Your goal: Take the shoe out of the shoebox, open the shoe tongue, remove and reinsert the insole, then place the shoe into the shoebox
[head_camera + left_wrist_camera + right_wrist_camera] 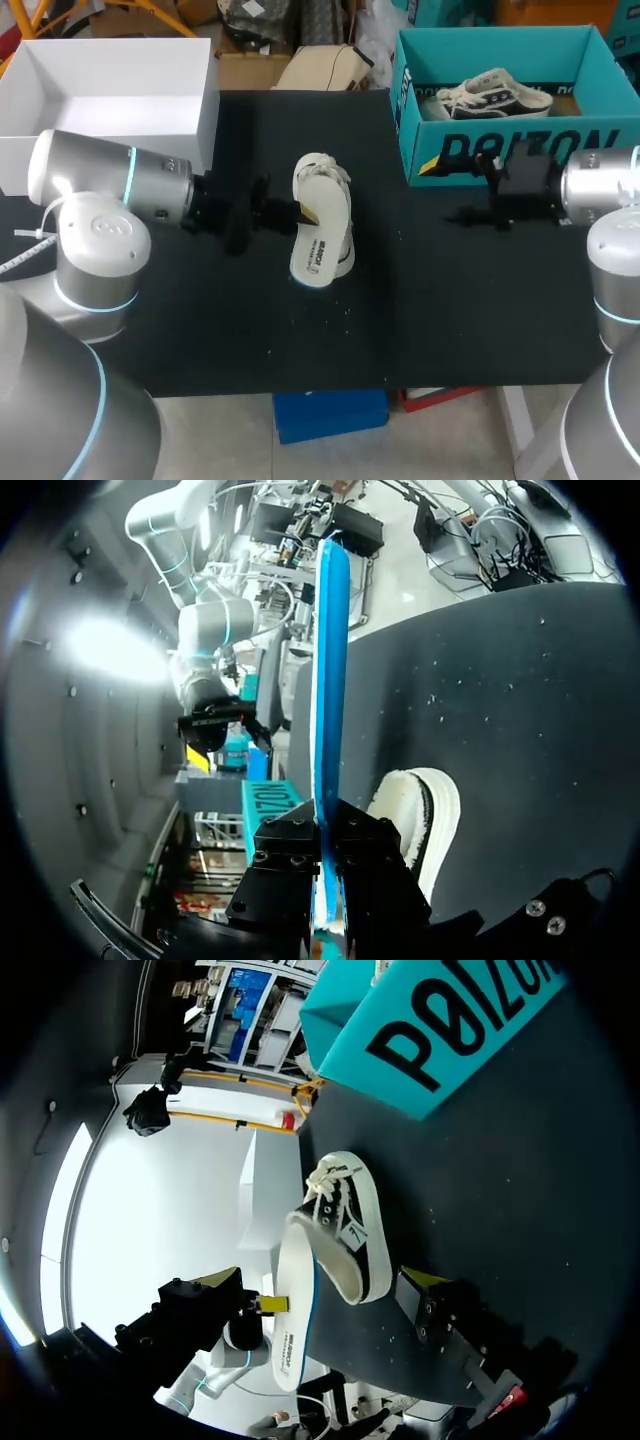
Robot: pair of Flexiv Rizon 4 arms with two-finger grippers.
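Left end effector clamped on insole, thin edge pinch. Risk: it slips or buckles, snagging on unrestrained shoe beside it during reinsertion.

It looks like a robotics lab bench. A grey left arm and right arm flank a black-covered table. A teal shoebox and a white box sit at the table's far edge.

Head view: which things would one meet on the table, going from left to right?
White box → left gripper → insole held in that gripper → teal shoebox.
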